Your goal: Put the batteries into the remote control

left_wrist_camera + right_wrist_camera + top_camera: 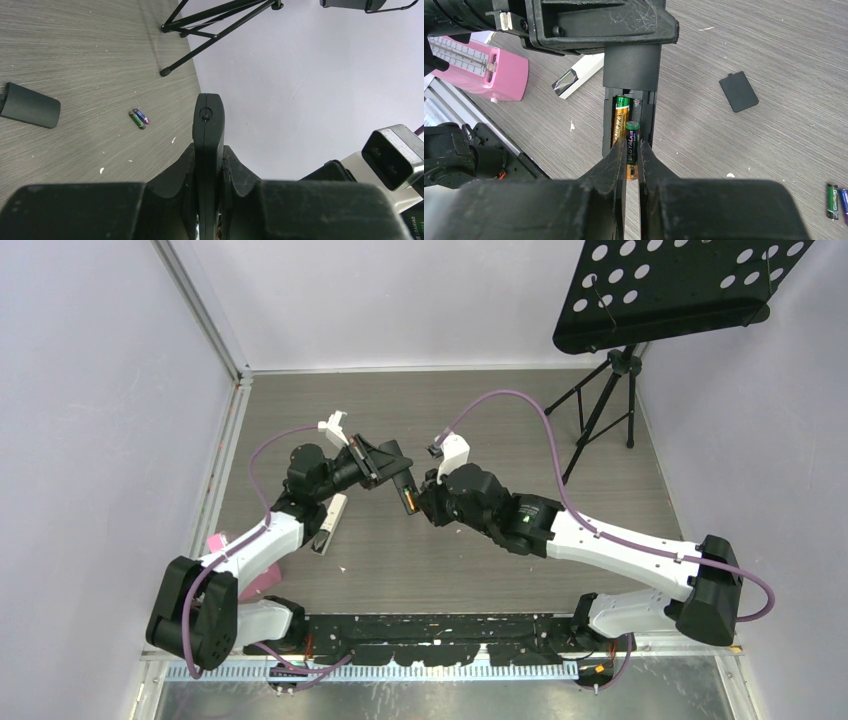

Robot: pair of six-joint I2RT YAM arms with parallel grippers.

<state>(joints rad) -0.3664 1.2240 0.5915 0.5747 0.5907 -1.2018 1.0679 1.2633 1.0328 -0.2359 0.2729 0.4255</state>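
My left gripper (pixel 385 468) is shut on the black remote control (pixel 404 487), holding it above the table; it stands edge-on between the jaws in the left wrist view (pixel 208 140). In the right wrist view the remote's (pixel 631 70) open bay holds an orange-gold battery (pixel 619 122). My right gripper (pixel 632 150) is shut on a green-black and gold battery (pixel 632 145), its tip at the empty slot beside the first one. My right gripper (pixel 422 498) meets the remote's end in the top view. Two spare batteries (pixel 139 119) lie on the table, also in the right wrist view (pixel 836 200).
The black battery cover (pixel 738 91) lies on the table (pixel 600 440), also seen in the left wrist view (pixel 30 106). A pink box (pixel 479 65) and a white remote (pixel 330 523) lie at the left. A tripod music stand (pixel 610 390) stands at the back right.
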